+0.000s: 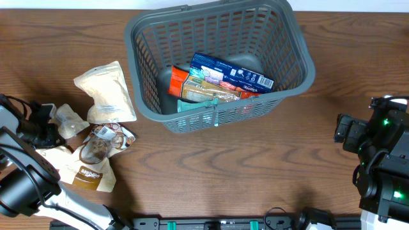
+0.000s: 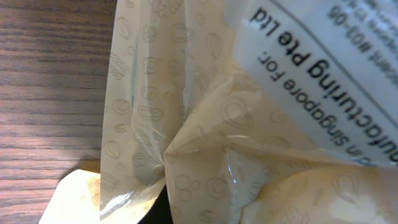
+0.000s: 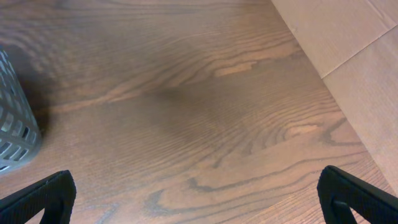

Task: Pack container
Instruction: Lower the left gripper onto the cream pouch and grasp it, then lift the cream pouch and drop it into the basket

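The dark grey slatted container [image 1: 294, 48] stands at the back middle of the table. A blue pack [image 1: 233, 70], an orange pack [image 1: 185, 80] and a teal pack lie in it. Several cream snack bags [image 1: 108, 89] lie left of it. My left gripper [image 1: 43, 131] is at the far left, against a small cream bag [image 1: 67, 120]. In the left wrist view a cream bag [image 2: 186, 124] fills the frame and hides the fingers. My right gripper [image 3: 199, 205] is open and empty over bare wood, right of the container's corner [image 3: 12, 130].
A clear-window pack [image 1: 105, 137] and a brown-labelled bag [image 1: 89, 172] lie at the front left by the left arm. The right arm [image 1: 383, 153] is at the right edge. A pale floor [image 3: 348, 56] shows beyond the table's right edge.
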Robot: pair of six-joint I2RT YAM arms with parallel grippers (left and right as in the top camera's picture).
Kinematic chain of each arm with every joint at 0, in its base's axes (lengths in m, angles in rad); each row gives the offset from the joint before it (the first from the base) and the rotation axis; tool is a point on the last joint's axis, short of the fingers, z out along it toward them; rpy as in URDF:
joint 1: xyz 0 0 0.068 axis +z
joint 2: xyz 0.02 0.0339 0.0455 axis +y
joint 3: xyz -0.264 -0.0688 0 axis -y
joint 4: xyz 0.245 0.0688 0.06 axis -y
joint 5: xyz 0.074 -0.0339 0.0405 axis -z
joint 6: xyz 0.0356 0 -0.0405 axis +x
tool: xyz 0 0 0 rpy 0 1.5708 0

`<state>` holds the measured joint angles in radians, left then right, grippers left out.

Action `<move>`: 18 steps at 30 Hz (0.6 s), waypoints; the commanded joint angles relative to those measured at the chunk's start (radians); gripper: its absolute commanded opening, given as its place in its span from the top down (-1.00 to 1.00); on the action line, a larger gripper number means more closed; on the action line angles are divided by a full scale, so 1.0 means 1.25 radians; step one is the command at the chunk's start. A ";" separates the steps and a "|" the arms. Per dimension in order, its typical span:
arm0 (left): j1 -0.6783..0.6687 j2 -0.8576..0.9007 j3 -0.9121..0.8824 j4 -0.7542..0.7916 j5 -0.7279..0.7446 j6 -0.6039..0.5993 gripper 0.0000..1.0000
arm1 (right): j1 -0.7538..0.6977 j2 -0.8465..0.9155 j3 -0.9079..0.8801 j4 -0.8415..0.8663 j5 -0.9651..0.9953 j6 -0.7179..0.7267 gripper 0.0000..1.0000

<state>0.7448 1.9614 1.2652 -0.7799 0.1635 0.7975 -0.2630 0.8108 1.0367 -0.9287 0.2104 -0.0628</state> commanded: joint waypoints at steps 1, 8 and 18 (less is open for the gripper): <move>-0.001 0.042 -0.016 0.018 0.007 0.017 0.89 | 0.009 -0.001 -0.004 -0.005 0.009 0.001 -0.98; -0.001 0.030 0.003 0.022 0.014 0.001 0.89 | 0.009 -0.001 -0.004 -0.005 0.009 0.001 -0.99; -0.002 -0.131 0.139 0.024 0.178 -0.047 0.89 | 0.009 -0.001 -0.004 -0.005 0.009 0.001 -0.98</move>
<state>0.7444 1.9099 1.3621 -0.7536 0.2607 0.7742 -0.2630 0.8108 1.0367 -0.9310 0.2108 -0.0628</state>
